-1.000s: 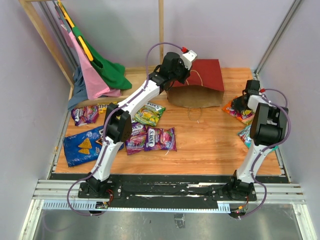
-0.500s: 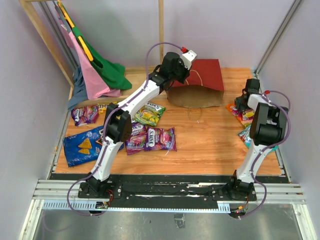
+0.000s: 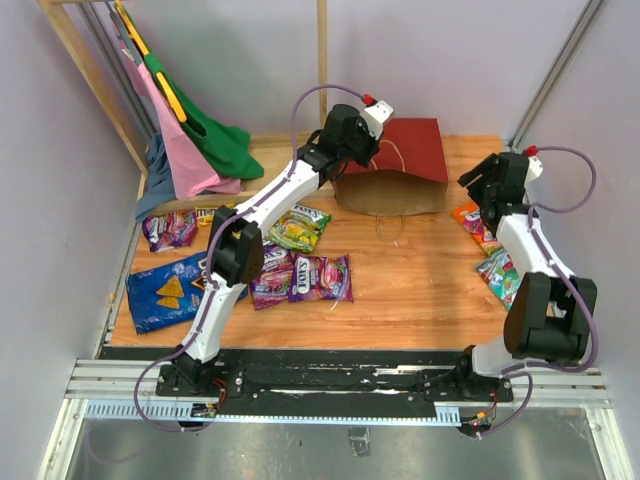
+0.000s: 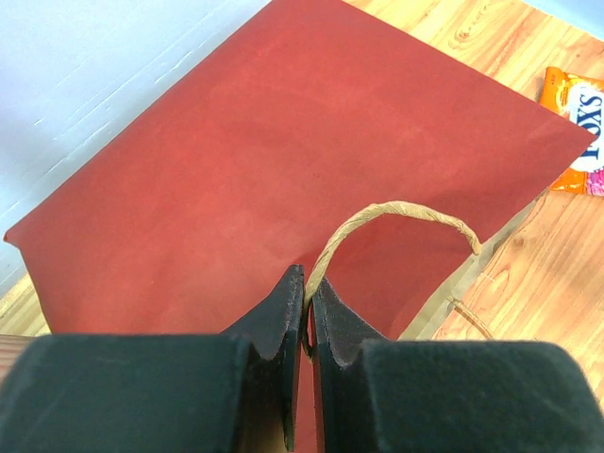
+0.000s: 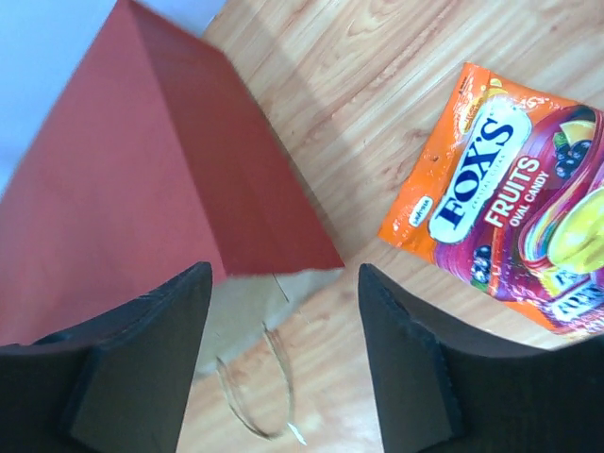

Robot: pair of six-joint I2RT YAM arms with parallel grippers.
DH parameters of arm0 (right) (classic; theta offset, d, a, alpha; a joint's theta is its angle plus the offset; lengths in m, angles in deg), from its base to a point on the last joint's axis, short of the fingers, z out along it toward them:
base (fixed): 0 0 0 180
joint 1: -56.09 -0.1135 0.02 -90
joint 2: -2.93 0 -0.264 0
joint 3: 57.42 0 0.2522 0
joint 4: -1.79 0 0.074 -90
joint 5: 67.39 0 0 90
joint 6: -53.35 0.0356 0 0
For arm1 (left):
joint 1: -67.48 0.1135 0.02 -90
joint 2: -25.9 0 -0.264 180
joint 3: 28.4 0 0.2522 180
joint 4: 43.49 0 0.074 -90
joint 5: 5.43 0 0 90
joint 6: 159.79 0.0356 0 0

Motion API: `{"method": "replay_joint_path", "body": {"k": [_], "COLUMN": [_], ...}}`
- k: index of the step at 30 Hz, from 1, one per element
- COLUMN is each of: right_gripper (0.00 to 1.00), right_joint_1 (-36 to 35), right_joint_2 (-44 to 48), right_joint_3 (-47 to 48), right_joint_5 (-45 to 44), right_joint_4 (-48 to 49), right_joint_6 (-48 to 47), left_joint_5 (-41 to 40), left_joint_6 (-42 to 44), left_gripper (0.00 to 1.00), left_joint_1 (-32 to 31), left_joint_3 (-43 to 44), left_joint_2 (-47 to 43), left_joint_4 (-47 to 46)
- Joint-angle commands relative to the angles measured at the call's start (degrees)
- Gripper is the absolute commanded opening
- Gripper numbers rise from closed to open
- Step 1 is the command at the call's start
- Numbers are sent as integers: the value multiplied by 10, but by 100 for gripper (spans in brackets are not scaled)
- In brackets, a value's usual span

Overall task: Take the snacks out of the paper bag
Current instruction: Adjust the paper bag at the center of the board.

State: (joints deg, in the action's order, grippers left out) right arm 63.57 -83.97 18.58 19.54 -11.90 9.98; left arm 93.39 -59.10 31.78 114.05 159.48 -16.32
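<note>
The dark red paper bag (image 3: 405, 160) lies on its side at the back of the table, its brown mouth facing the front. My left gripper (image 4: 309, 288) is shut on its upper string handle (image 4: 396, 212); the top view shows this gripper (image 3: 352, 163) at the bag's left end. The right gripper (image 5: 283, 283) hangs open and empty over the bag's mouth corner (image 5: 123, 198), with the orange Fox's packet (image 5: 510, 208) lying flat to its right. A blue Doritos bag (image 3: 165, 290), purple packets (image 3: 320, 278) and a yellow-green packet (image 3: 298, 230) lie at the left. A teal packet (image 3: 497, 270) lies at the right.
Pink and green garments (image 3: 195, 145) hang from a wooden rack (image 3: 85, 85) at the back left. The bag's second string handle (image 5: 255, 396) lies loose on the wood. Walls and metal rails close in both sides of the table (image 3: 420, 290).
My right gripper opened and let go of the orange packet, then rose. The left gripper and the bag stayed still.
</note>
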Motion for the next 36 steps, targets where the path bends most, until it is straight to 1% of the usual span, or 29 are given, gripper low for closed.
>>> {"method": "replay_joint_path", "body": {"k": [1,5,8,11,13,15,19,21,26,33,36], "right_gripper": [68,73,74,73,73,72,72,72,72,71,71], "right_joint_1": [-50,-132,-152,-153,-158,-175,-224,-232,-234,-241,-248], "right_joint_2": [61,98,90,96,128,149,159,158,150,129,127], "right_joint_3": [-40,-59,-72,-106,-151,-182,-206,-232,-317,-363,-360], "right_joint_5": [20,-14,-20,-15,-7,-9,-10,-5,-5,46,53], "right_joint_4": [33,22,23,52,99,127,132,148,244,383,390], "right_joint_6": [-173,-289,-313,-295,-276,-270,-255,-215,-117,-100,-118], "left_joint_5": [3,7,7,16,8,-3,-17,-16,-14,-11,-9], "left_joint_6": [2,-4,-12,-22,-25,-26,-33,-39,-47,-49,-49], "left_gripper": [11,11,10,9,9,10,10,10,10,10,11], "left_joint_1": [7,7,7,7,6,7,7,7,6,6,6], "left_joint_3": [2,7,23,27,25,26,39,50,77,84,87], "left_joint_2": [-8,-8,-12,-37,-54,-68,-80,-80,-81,-96,-99], "left_joint_4": [-7,-6,9,9,3,0,-4,-5,-2,-4,-5]}}
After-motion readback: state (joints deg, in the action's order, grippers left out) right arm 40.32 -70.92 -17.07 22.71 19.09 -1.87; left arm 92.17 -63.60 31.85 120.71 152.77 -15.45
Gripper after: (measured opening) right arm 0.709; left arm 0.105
